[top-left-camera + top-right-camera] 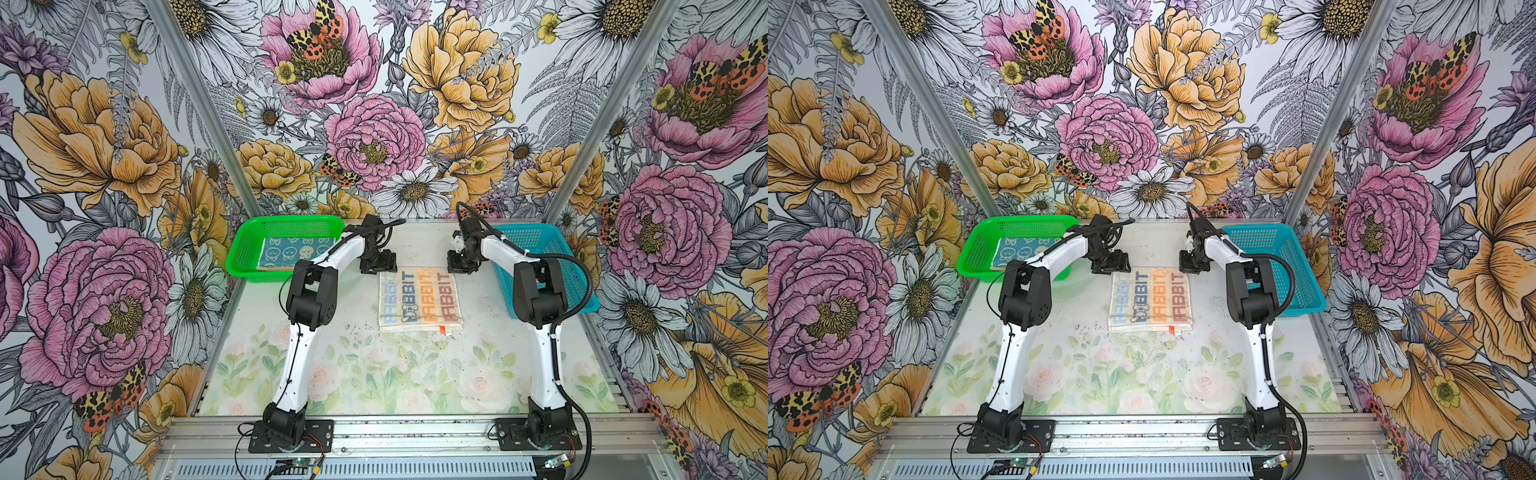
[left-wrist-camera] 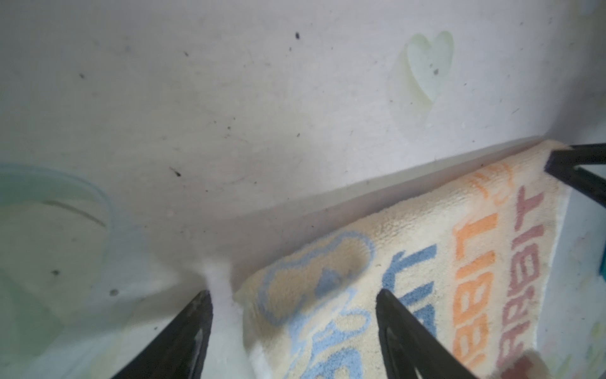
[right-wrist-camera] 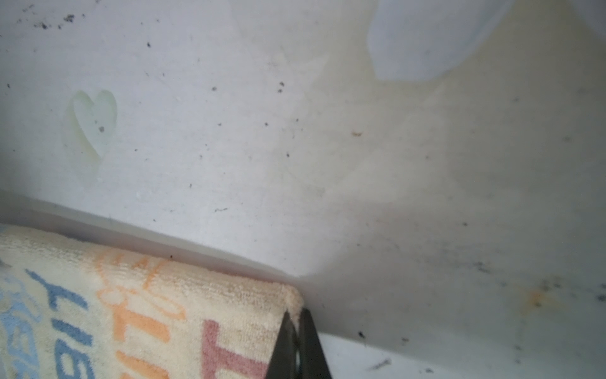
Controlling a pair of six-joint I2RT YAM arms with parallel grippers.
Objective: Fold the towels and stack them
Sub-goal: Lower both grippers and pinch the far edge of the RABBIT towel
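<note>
Pinching the far right corner of the striped towel [image 1: 419, 301], your right gripper [image 3: 296, 323] is ready; your left gripper [image 2: 293, 292] sits open around the far left one (no squeeze yet).

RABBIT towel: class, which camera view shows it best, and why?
Both top views: the RABBIT towel lies whole on the table. The left wrist view shows only one corner between the open jaws of the left gripper; the right wrist view, another corner pinched by the right gripper.
</note>
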